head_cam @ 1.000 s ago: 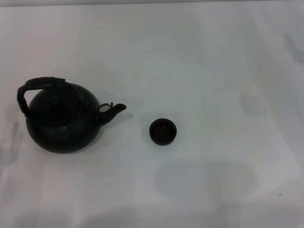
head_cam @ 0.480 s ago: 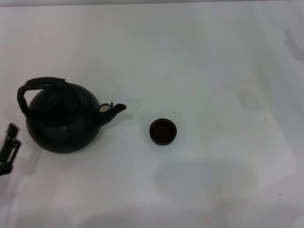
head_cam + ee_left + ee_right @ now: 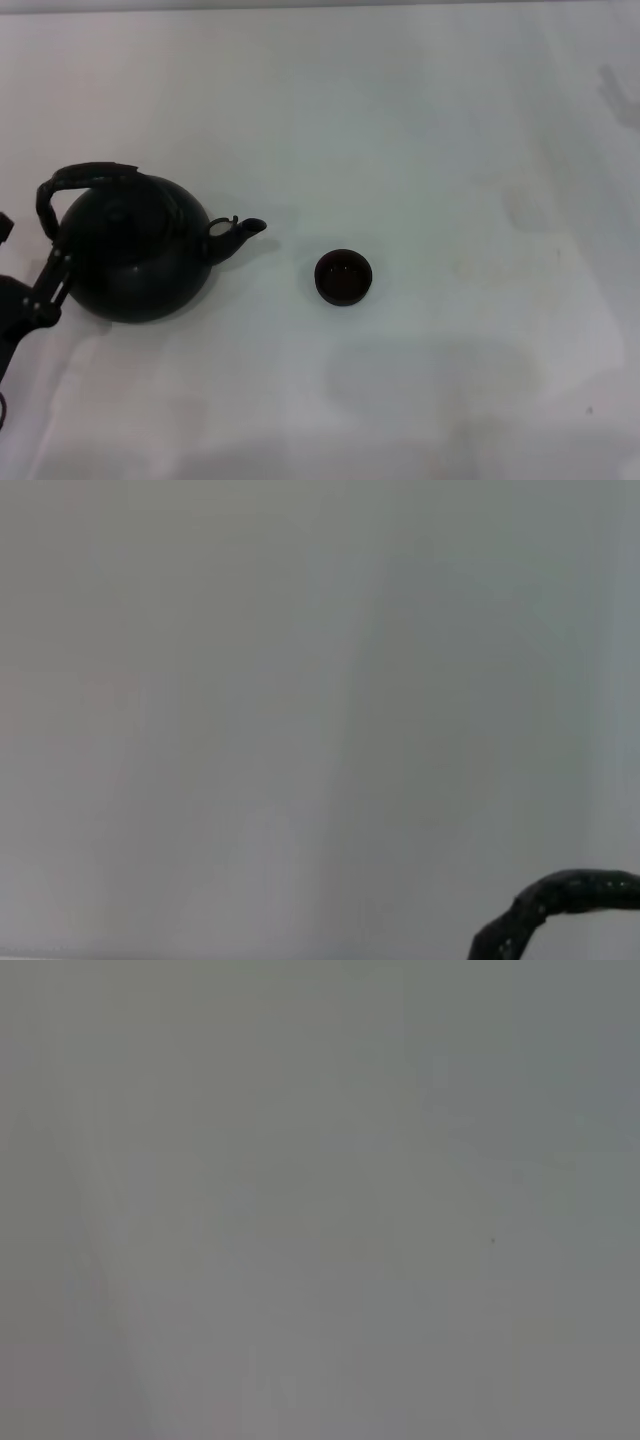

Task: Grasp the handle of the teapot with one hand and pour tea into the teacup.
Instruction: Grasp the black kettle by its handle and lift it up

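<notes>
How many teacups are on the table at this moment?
1. The teacup stands alone on the white table, a little past the spout of the teapot, on its right. No other is in view.

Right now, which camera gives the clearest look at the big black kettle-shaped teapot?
The head view: the large round black teapot shows whole there, with spout, lid and arched handle, standing on the white table. The left wrist view catches only a dark curved piece, probably its handle. The right wrist view shows none of it.
</notes>
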Robot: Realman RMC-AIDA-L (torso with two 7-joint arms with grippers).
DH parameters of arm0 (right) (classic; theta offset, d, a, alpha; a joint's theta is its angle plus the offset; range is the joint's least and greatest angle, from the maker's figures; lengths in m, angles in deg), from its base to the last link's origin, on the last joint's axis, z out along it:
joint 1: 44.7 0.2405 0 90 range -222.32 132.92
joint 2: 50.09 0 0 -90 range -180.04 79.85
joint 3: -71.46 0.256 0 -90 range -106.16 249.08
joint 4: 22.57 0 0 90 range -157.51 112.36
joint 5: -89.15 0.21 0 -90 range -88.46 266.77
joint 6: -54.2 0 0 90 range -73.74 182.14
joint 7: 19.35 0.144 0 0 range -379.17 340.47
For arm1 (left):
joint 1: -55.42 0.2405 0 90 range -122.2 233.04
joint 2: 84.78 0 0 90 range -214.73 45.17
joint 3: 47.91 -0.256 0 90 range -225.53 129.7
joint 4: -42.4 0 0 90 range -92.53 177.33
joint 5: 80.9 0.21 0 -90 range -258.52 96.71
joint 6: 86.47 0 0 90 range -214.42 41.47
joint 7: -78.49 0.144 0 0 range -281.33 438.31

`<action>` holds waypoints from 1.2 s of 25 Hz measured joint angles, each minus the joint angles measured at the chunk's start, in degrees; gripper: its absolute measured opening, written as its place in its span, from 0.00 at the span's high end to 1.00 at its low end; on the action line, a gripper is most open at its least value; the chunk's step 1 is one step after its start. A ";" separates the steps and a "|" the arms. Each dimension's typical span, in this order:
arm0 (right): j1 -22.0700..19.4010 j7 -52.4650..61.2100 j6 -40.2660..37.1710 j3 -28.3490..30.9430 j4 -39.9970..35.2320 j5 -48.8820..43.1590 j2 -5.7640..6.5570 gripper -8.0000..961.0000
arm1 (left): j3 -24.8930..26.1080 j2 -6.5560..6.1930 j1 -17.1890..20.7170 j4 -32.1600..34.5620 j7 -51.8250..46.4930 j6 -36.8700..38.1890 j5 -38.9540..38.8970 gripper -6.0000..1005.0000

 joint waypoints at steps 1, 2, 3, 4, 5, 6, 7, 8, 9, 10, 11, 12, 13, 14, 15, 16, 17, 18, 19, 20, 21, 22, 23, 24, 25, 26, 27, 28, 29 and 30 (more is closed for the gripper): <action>0.02 0.00 0.00 0.00 0.01 0.01 0.00 0.14 | 0.02 -0.02 -0.44 -0.01 0.00 -0.03 0.00 0.25; 0.05 0.00 0.00 0.00 0.02 0.02 0.00 0.14 | 0.33 0.00 -0.82 -0.01 0.00 -0.10 -0.60 0.25; 0.10 0.00 0.00 0.00 0.02 0.02 0.00 0.14 | 0.46 0.04 -0.91 -0.01 0.00 -0.11 -1.24 0.25; 0.14 0.00 0.02 0.00 0.02 0.02 0.00 0.14 | 0.53 0.02 -0.98 0.00 0.00 -0.12 -1.66 0.25; 0.20 0.00 0.28 0.00 -0.11 0.02 0.03 0.14 | 0.53 -0.01 -1.12 0.02 0.00 -0.13 -1.69 0.25; 0.20 0.00 0.28 0.00 -0.11 0.02 0.03 0.14 | 0.53 -0.01 -1.12 0.02 0.00 -0.13 -1.69 0.25; 0.21 0.00 0.44 0.00 -0.26 0.02 0.05 0.14 | 0.52 -0.07 -1.30 0.06 -0.01 -0.14 -1.72 0.25; 0.25 0.00 0.50 0.00 -0.37 0.02 0.06 0.14 | 0.52 -0.09 -1.42 0.06 -0.01 -0.16 -1.82 0.25; 0.33 0.00 0.51 0.00 -0.42 0.02 0.06 0.14 | 0.51 -0.11 -1.53 0.07 -0.01 -0.19 -1.94 0.25; 0.39 0.00 0.52 0.00 -0.44 0.02 0.07 0.14 | 0.50 -0.14 -1.66 0.09 -0.01 -0.28 -2.10 0.25; 0.49 0.00 0.53 0.00 -0.45 0.02 0.08 0.14 | 0.50 -0.13 -1.80 0.30 -0.01 -0.49 -2.19 0.25; 0.60 0.00 0.57 0.00 -0.45 0.03 0.08 0.14 | 0.50 -0.11 -1.90 0.51 0.00 -0.64 -2.22 0.25; 0.71 0.00 0.71 0.00 -0.46 0.02 0.09 0.14 | 0.49 -0.09 -2.00 0.82 -0.01 -1.02 -2.21 0.26; 0.78 0.00 0.88 -0.01 -0.47 0.02 0.09 0.14 | 0.48 -0.06 -2.14 1.13 0.00 -1.47 -2.16 0.26; 0.89 0.00 1.11 -0.01 -0.48 0.02 0.09 0.14 | 0.48 -0.05 -2.18 1.22 -0.01 -1.59 -2.14 0.26; 0.97 0.00 1.41 -0.01 -0.48 0.02 0.09 0.14 | 0.48 -0.03 -2.36 1.34 -0.01 -1.98 -2.03 0.26; 1.04 0.00 1.69 0.00 -0.49 0.02 0.09 0.14 | 0.48 0.00 -2.51 1.36 0.00 -2.26 -2.00 0.26; 1.06 0.00 1.83 -0.01 -0.50 0.02 0.09 0.14 | 0.48 0.02 -2.60 1.36 0.00 -2.44 -2.01 0.26; 1.08 0.00 1.89 -0.01 -0.50 0.02 0.09 0.14 | 0.48 0.03 -2.65 1.37 -0.01 -2.57 -2.03 0.27; 1.16 0.00 1.90 -0.01 -0.51 0.02 0.09 0.14 | 0.48 0.05 -2.75 1.38 -0.01 -2.84 -2.09 0.27; 1.22 0.00 1.90 -0.01 -0.51 0.02 0.09 0.14 | 0.48 0.05 -2.86 1.39 -0.01 -3.14 -2.12 0.27; 1.27 0.00 1.91 -0.01 -0.51 0.02 0.09 0.14 | 0.48 0.05 -2.93 1.39 -0.01 -3.37 -2.15 0.27; 1.42 0.00 1.95 0.00 -0.51 0.02 0.10 0.14 | 0.48 0.05 -3.05 1.40 -0.01 -3.56 -2.16 0.27; 1.48 0.00 1.97 -0.01 -0.51 0.02 0.12 0.14 | 0.48 0.05 -3.05 1.40 -0.01 -3.56 -2.16 0.27; 1.56 0.00 2.02 -0.01 -0.51 0.02 0.14 0.14 | 0.48 0.04 -3.22 1.40 -0.01 -3.78 -2.21 0.27; 1.64 0.00 2.05 -0.01 -0.51 0.02 0.16 0.14 | 0.48 0.04 -3.30 1.40 -0.01 -3.83 -2.23 0.28; 1.70 0.00 2.08 -0.01 -0.51 0.02 0.16 0.14 | 0.48 0.03 -3.47 1.41 -0.01 -3.93 -2.24 0.28; 1.76 0.00 2.10 0.00 -0.51 0.02 0.17 0.14 | 0.48 0.02 -3.61 1.40 -0.01 -4.05 -2.25 0.29; 1.82 0.00 2.15 -0.01 -0.51 0.02 0.17 0.14 | 0.48 0.01 -3.85 1.40 -0.01 -4.32 -2.26 0.30; 1.90 0.00 2.25 -0.01 -0.51 0.02 0.18 0.14 | 0.48 0.01 -3.87 1.41 -0.01 -4.35 -2.26 0.31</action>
